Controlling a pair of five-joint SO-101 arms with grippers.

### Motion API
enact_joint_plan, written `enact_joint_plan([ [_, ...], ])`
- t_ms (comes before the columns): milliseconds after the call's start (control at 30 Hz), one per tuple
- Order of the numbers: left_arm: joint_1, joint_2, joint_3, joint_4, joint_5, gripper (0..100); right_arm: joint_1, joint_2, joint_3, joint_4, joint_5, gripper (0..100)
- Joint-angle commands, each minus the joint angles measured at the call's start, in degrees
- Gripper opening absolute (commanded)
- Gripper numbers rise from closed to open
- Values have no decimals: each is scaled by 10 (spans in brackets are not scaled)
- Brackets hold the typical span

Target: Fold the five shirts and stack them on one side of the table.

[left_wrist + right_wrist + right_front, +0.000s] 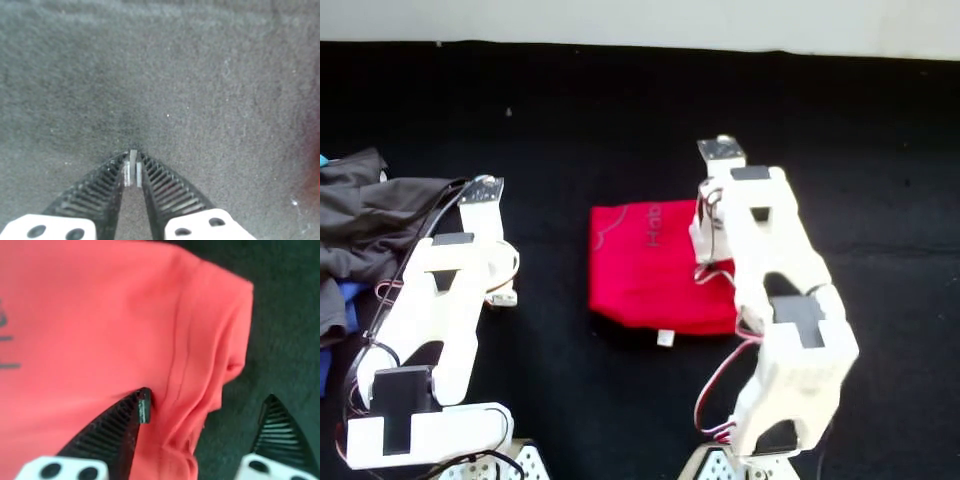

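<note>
Red shirt (655,265): folded-ish, mid-frame, straddled by wide right pincer (207,405)
Left pincer (132,167): closed, empty
Dark pile (360,215): left edge, unfolded

Dark, felt-like counter (570,110), evenly lit. A pale wall (640,18) ran along its 12 o'clock edge.

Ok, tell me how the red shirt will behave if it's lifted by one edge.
Likely floppy: the red shirt is soft cloth, its edge rumpled at the open right hand. Lifted by one edge it would probably droop and unfold. It looks light.
</note>
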Motion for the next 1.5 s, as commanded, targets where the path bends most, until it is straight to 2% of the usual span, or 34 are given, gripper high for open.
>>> enact_joint_plan([
  [0,-4,4,-2,-29,-1,9,8,36,-43,-2,-5,246],
  [100,-4,4,-2,-29,-1,9,11,53,-50,-6,-5,0],
  [167,-4,4,-2,-29,-1,9,19,54,-49,-4,-4,39],
  [233,-4,4,-2,-29,-1,9,36,53,-52,-8,0,3],
  [400,-4,4,-2,-29,-1,9,116,54,-106,-9,86,5],
  [567,-4,4,-2,-29,-1,9,228,69,-222,-15,185,5],
  [800,-4,5,-2,-29,-1,9,336,186,-432,-74,245,5],
  [1067,-3,5,-2,-29,-1,9,374,378,-670,-77,286,5],
  [1233,-3,5,-2,-29,-1,9,372,425,-776,-48,285,10],
  [1467,-3,5,-2,-29,-1,9,358,424,-922,124,284,252],
])
